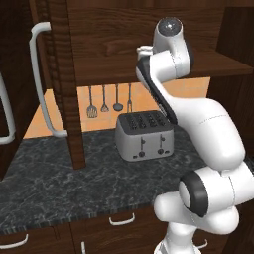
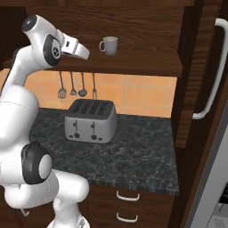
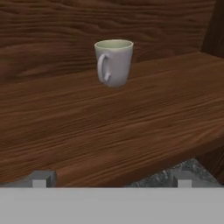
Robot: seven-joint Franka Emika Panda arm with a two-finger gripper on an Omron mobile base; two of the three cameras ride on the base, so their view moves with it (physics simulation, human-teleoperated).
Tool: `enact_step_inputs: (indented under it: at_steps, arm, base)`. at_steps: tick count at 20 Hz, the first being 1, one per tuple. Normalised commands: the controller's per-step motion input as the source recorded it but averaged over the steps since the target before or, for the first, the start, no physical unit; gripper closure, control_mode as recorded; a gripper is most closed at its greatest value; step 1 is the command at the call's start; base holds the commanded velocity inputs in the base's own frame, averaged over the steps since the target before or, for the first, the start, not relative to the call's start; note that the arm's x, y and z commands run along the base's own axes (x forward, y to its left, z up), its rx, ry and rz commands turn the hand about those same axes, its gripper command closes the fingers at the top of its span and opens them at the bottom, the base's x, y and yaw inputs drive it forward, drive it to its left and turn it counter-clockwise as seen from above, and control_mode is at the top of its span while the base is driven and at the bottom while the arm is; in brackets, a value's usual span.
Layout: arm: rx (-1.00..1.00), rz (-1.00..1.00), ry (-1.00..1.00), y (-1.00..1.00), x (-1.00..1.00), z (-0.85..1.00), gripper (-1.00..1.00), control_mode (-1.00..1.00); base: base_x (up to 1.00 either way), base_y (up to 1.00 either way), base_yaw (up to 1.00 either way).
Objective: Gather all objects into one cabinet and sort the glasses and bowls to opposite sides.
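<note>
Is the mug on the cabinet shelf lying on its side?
No, the mug stands upright on the shelf, its open rim facing up and its handle at the side.

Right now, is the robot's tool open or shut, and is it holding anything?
Tool: open and holding nothing; its tips sit apart at the front edge of the cabinet shelf, well short of the mug.

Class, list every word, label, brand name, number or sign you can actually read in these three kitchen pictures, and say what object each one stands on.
None: no readable text in any view.
Mug on the cabinet shelf: plain, no print.
Toaster: levers and knobs, no legible markings.
Appliance panel at the lower right edge of the right base view: faint marks, too blurred to read.
</note>
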Motion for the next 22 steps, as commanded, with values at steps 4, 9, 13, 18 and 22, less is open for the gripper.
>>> enact_step_inputs:
  at_steps: [4, 9, 13, 18, 22]
  arm:
    - [0.00, 0.00, -0.01, -0.12, 0.31, 0.00, -1.00, -1.00]
    - [0.00, 0.00, -0.05, -0.11, 0.59, 0.00, -1.00, -1.00]
    - [0.00, 0.00, -0.05, -0.13, 0.41, 0.00, -1.00, -1.00]
    - [-0.02, -0.02, -0.07, -0.04, 0.20, 0.00, -1.00, -1.00]
    - [0.00, -0.07, -0.04, -0.01, 0.14, 0.08, -1.00, -1.00]
  base:
    - [0.00, 0.00, 0.00]
    - [0.00, 0.00, 0.00]
    - [0.00, 0.00, 0.00]
    - [0.00, 0.00, 0.00]
    - [0.00, 0.00, 0.00]
